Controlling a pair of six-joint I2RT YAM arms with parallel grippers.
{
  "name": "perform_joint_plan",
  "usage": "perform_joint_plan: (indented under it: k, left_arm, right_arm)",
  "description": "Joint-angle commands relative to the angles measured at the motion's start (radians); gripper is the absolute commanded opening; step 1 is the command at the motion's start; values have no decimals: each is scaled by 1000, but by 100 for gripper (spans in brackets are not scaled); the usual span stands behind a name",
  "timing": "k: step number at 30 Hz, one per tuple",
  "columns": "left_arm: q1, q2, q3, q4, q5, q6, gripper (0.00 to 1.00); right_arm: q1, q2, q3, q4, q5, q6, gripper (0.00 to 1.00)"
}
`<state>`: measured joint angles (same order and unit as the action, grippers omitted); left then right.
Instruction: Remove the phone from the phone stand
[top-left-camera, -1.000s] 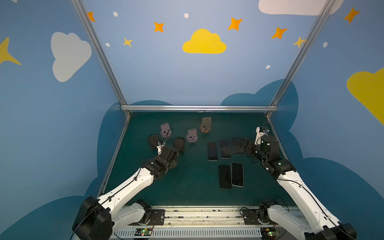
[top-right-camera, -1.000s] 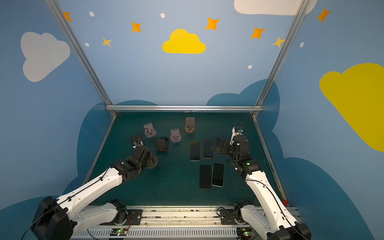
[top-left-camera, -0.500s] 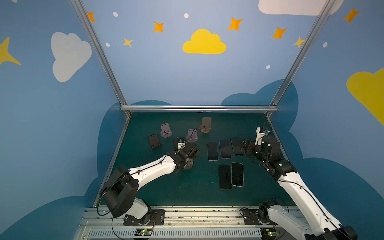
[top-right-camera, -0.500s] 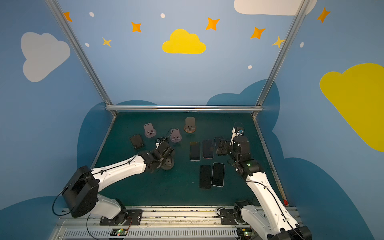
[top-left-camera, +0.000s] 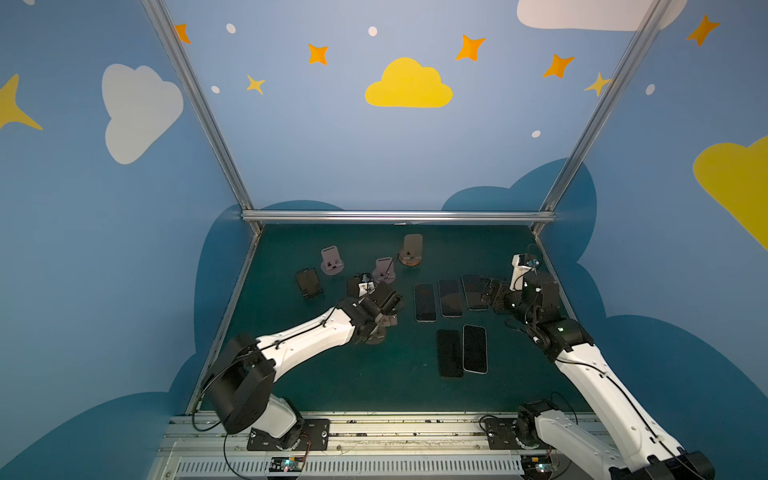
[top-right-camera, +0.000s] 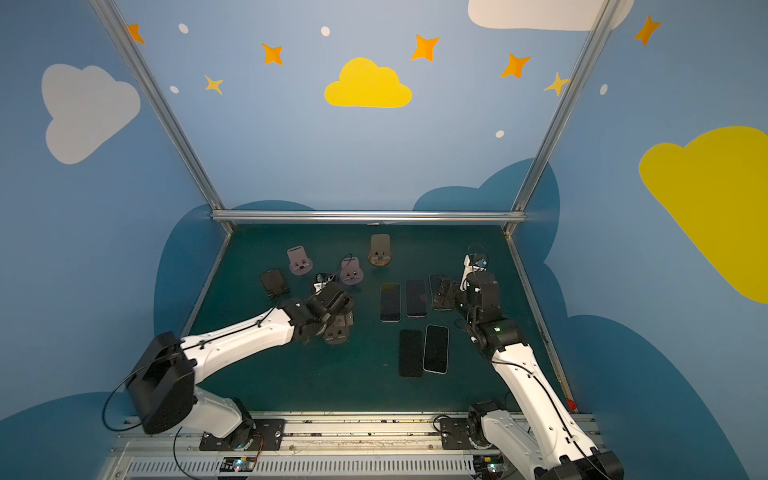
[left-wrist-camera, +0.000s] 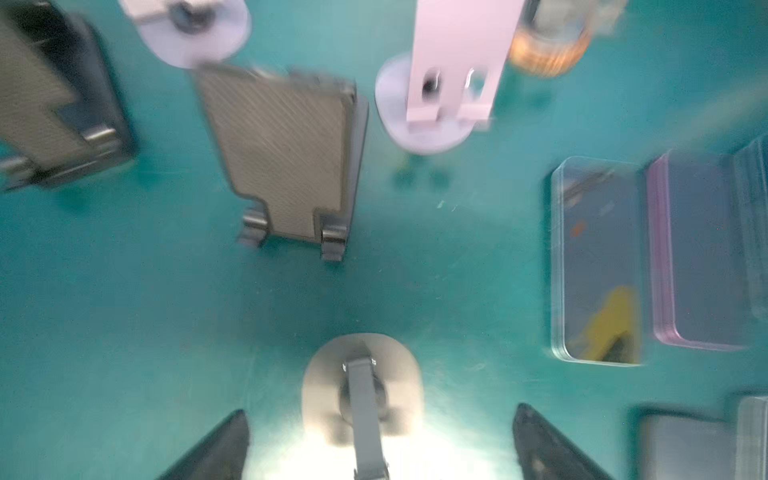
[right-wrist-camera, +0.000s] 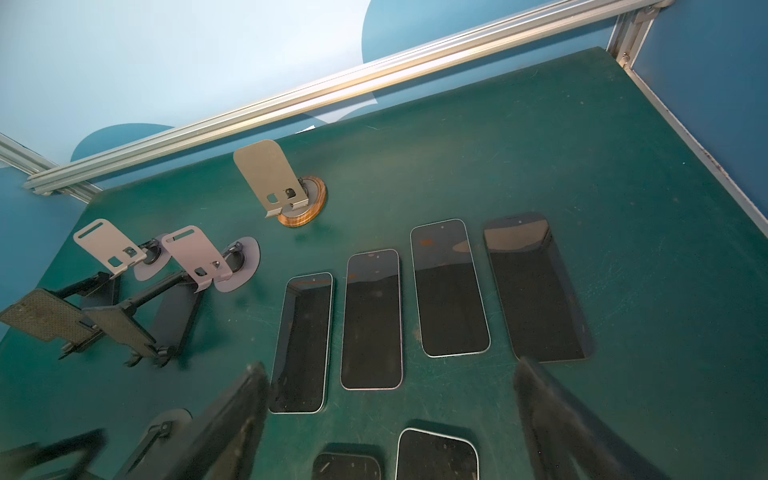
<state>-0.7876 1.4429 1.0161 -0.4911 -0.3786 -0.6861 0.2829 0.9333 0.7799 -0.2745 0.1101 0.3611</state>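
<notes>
Jaws on left, clenched earlier, now released, flanking grey stand (left-wrist-camera: 360, 395); right jaws unchanged, released, empty.

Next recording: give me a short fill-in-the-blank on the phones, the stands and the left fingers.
___ dark-screened phones lie flat on the green table.
The stand with the round wooden base holds ___ phone.
The left gripper has its fingers ___, with a grey round-based stand between them.
Missing: six; no; open.
</notes>
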Motion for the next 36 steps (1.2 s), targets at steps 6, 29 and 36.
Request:
perform_joint_plan:
  k: [6,29,36]
  left_arm:
    - [-2,-402,-33,-46,-226,222,100]
    - [730,-185,-684,1119,87,600,100]
    - [825,-64,-605,1118,251,578,100]
  right_arm:
    - [-1,-24,-18,6,39,68,94]
    - [-70,209,-173,339,6,-369,94]
    - [-113,401,-204,492,-43,-448,95]
